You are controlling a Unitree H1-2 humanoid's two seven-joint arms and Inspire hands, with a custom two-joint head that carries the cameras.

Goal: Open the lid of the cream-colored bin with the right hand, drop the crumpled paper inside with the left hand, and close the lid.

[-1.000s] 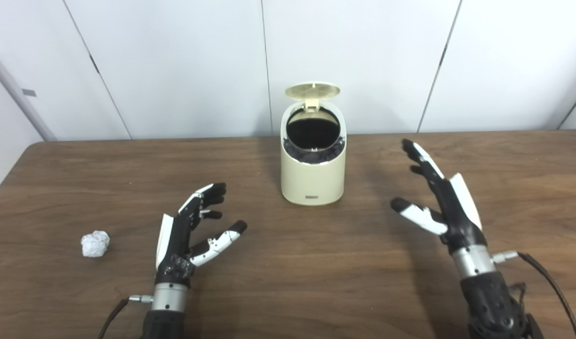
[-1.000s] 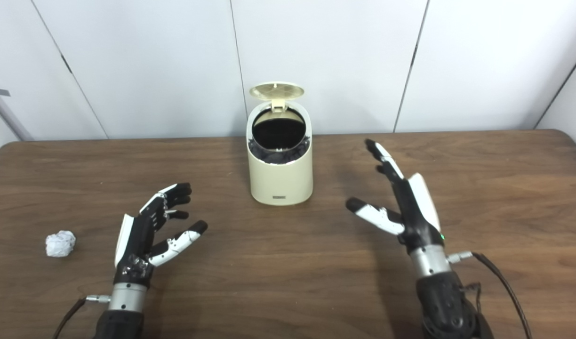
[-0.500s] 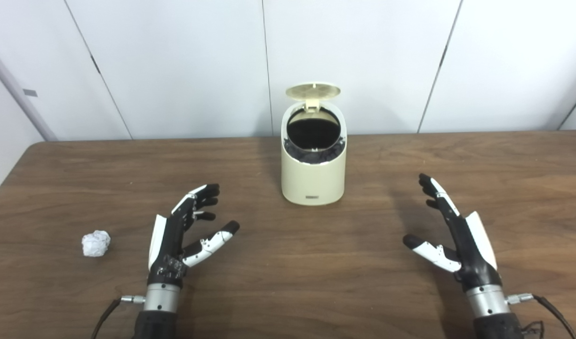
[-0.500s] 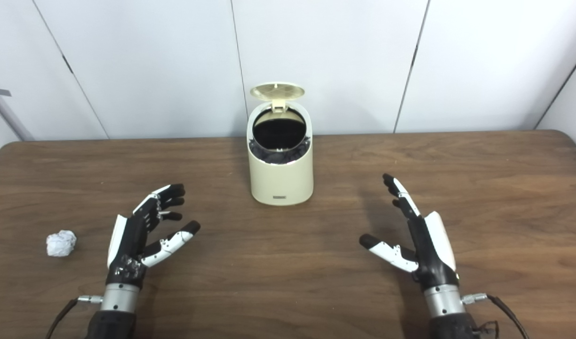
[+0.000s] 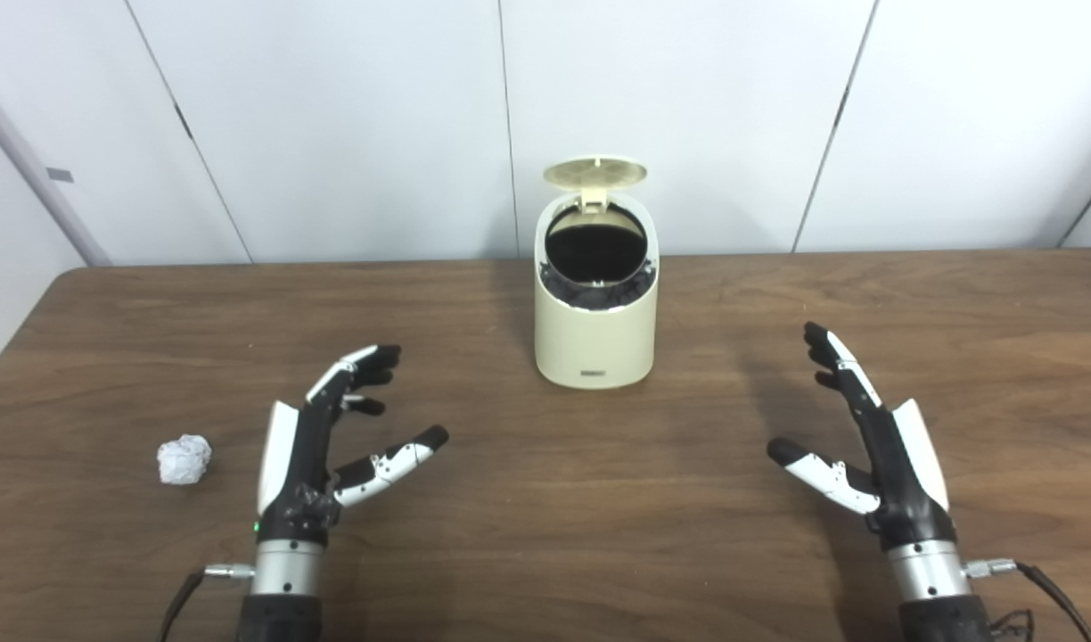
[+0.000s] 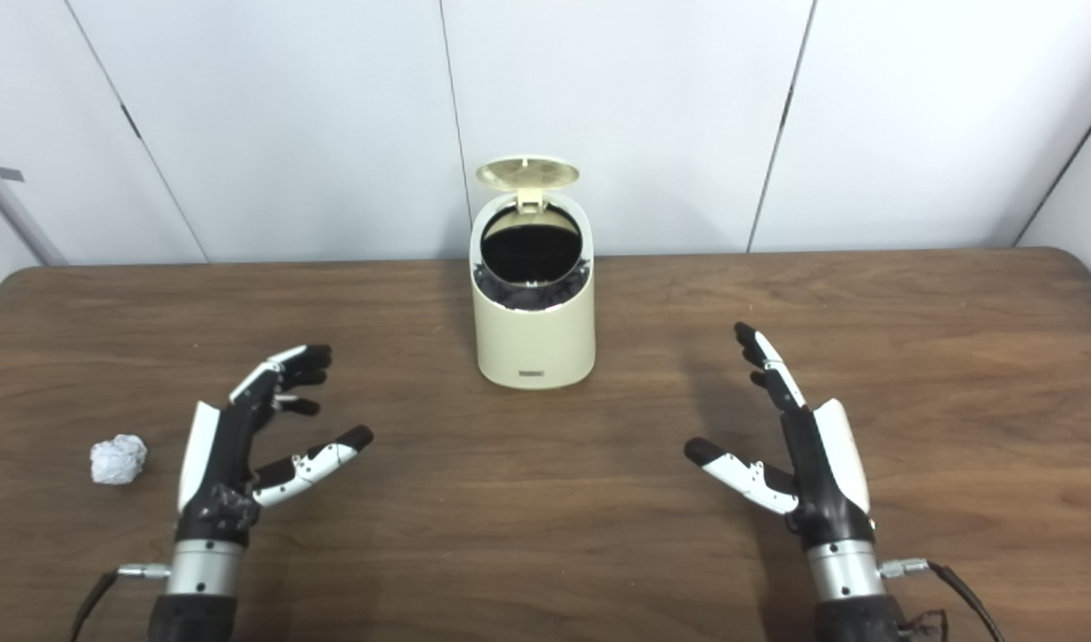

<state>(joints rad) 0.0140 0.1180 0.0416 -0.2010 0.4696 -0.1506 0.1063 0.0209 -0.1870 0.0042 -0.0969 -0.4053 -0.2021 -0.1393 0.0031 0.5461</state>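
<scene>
Since a second ago the right hand (image 5: 875,446) has drawn back from beside the cream-colored bin (image 5: 595,303) toward the near table (image 5: 545,535) edge; the left hand (image 5: 318,441) has shifted slightly left. Both are empty, fingers spread. The lid (image 5: 594,171) stands raised (interior dark, contents indiscernible). The crumpled paper (image 5: 184,459) lies on the table, left of the left hand.

Bare table (image 5: 528,499) lies between the left hand (image 5: 318,446) and the crumpled paper (image 5: 184,459), nothing between. The cream-colored bin (image 5: 594,330) stands mid-table, its lid (image 5: 594,171) raised behind the open mouth, approachable from front and above.
</scene>
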